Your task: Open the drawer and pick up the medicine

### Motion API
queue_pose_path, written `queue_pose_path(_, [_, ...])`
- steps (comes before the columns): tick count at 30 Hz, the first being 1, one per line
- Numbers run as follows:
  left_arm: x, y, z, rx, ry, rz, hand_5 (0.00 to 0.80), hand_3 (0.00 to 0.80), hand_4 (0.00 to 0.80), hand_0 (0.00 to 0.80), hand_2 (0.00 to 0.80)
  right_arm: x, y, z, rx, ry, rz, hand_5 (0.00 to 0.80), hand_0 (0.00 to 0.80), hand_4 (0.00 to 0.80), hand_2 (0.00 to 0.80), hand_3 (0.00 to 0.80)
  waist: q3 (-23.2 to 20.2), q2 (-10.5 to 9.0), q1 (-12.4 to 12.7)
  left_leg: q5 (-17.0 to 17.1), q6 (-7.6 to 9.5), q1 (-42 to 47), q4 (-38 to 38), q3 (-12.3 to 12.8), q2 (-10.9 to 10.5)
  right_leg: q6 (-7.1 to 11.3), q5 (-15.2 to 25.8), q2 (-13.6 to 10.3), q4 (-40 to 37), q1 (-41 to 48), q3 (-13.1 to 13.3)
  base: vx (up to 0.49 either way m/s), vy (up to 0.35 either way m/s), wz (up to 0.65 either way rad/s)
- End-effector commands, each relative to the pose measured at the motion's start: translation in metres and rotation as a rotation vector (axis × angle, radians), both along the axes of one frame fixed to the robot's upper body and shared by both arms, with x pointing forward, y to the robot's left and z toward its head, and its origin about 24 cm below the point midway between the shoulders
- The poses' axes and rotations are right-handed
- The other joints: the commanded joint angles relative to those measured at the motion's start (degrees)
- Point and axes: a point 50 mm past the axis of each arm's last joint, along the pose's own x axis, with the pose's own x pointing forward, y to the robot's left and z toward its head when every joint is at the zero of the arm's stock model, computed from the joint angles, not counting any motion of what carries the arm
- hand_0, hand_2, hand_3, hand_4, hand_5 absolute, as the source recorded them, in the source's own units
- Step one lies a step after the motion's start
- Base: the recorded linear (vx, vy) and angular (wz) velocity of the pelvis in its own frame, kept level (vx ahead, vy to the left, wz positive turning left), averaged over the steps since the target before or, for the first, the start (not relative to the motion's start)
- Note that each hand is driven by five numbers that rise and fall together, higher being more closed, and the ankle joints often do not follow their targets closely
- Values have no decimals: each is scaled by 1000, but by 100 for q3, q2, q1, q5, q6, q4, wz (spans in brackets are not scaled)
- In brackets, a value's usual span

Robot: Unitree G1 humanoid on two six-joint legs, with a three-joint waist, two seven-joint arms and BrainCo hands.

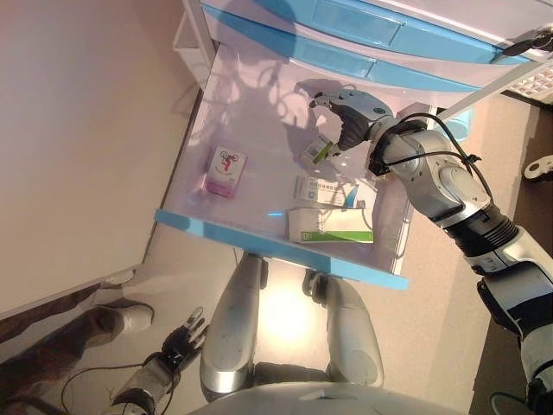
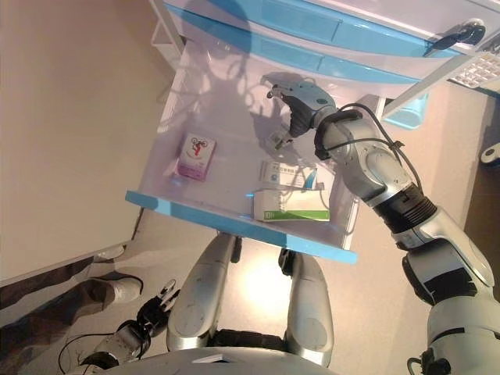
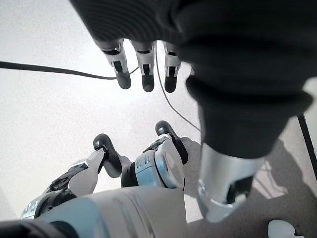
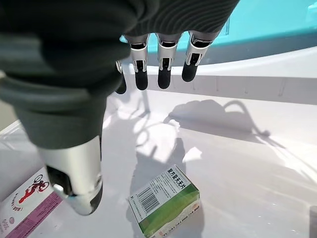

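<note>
The pale drawer [image 1: 276, 251] with a blue front edge stands pulled out. Inside lie a small green-and-white medicine box [image 1: 318, 150], a pink box [image 1: 225, 170], a white box [image 1: 324, 190] and a longer green-and-white box [image 1: 331, 226]. My right hand [image 1: 354, 112] hangs over the drawer's back right part, just above the small box. In the right wrist view its fingers [image 4: 162, 69] are straight, its thumb is apart, and the small box [image 4: 163, 201] lies free on the drawer floor below them. My left hand [image 1: 177, 341] hangs low by the floor, fingers [image 3: 143, 74] straight and empty.
Closed blue-fronted drawers [image 1: 363, 26] stand above the open one. A beige wall [image 1: 78, 147] runs along the left. A person's shoe [image 1: 117, 316] is on the floor at lower left. A blue bin [image 1: 458, 125] stands to the right of the cabinet.
</note>
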Motion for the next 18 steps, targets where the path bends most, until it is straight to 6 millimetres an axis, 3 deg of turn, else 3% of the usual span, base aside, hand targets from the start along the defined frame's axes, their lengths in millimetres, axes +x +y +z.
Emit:
queue_pose_path(1, [-18, 7, -4, 9, 65, -1, 0, 0, 0, 0, 0, -9, -1, 20, 29, -57, 51, 0, 0, 0, 0, 0, -267, 99, 73, -692, 277, 873, -780, 321, -29, 178, 380, 183, 536, -194, 137, 0, -19, -3])
queue_pose_path(10, [-13, 5, -3, 9, 63, -13, 0, 0, 0, 0, 0, -4, 1, 2, -39, -69, 39, 0, 0, 0, 0, 0, -267, 127, 72, -697, 281, 858, -766, 304, -41, 184, 383, 171, 568, -226, 132, 0, 0, 0])
queue_pose_path(18, [-10, 4, -3, 13, 62, -10, 0, 0, 0, 0, 0, -6, 13, -3, -282, -203, 61, 0, 0, 0, 0, 0, -267, 120, 119, -714, 292, 690, -671, 278, -60, 176, 342, 171, 602, -344, 103, 0, 0, 0])
